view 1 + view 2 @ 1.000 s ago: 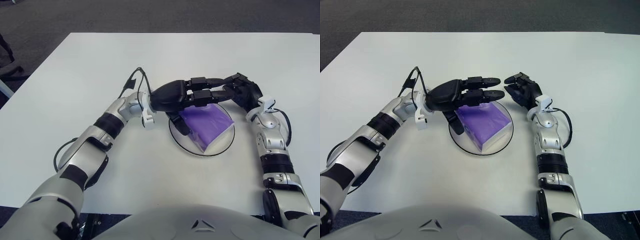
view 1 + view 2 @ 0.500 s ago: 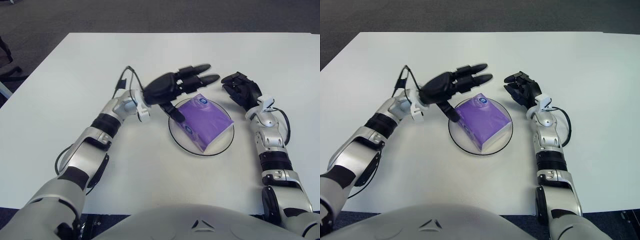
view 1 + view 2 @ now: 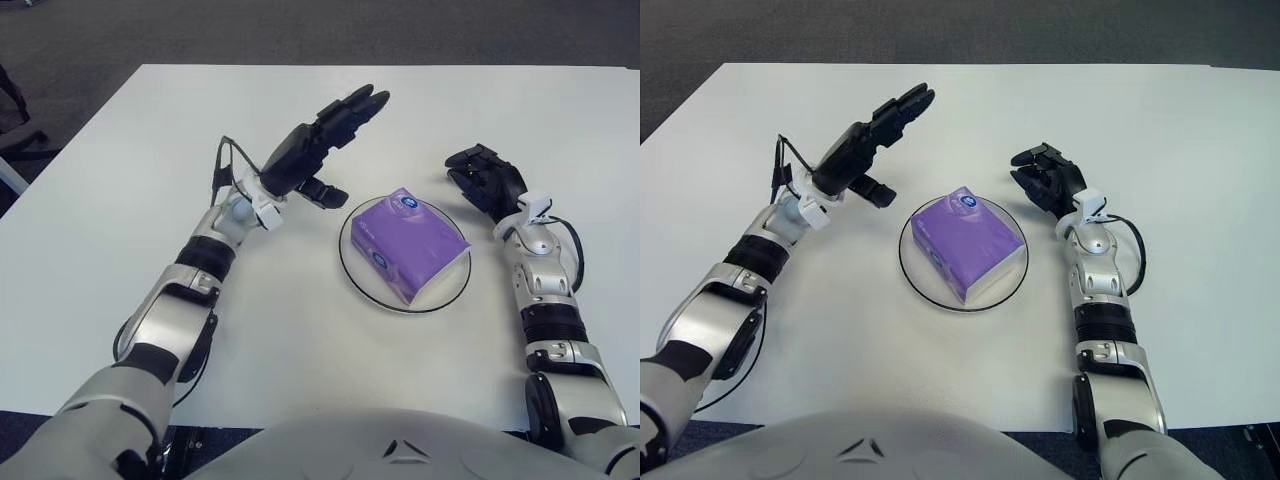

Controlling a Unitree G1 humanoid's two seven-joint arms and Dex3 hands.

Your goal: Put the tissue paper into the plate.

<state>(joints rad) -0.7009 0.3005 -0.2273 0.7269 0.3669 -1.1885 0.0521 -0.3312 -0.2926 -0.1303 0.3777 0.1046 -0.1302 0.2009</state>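
Now the purple tissue pack [image 3: 408, 243], its label unreadable, lies in the plate [image 3: 357, 281].

Left hand [image 3: 318, 140] has let go of the tissue pack [image 3: 408, 243] and swung up and off to the left, fingers spread, so the pack's fully uncovered now.

The tissue paper [image 3: 408, 241] was a purple pack with a small white and blue round mark on its far top face and a paler, whitish edge along its near right side. The plate [image 3: 357, 275] was clear or white with a thin dark rim. The counter [image 3: 150, 130] was plain white, without pattern. The left hand [image 3: 322, 142] was black, on an arm of silver segments with black bands. The right hand [image 3: 484, 180] was black too, above a white and silver wrist. The floor [image 3: 300, 30] beyond the far edge was dark grey.
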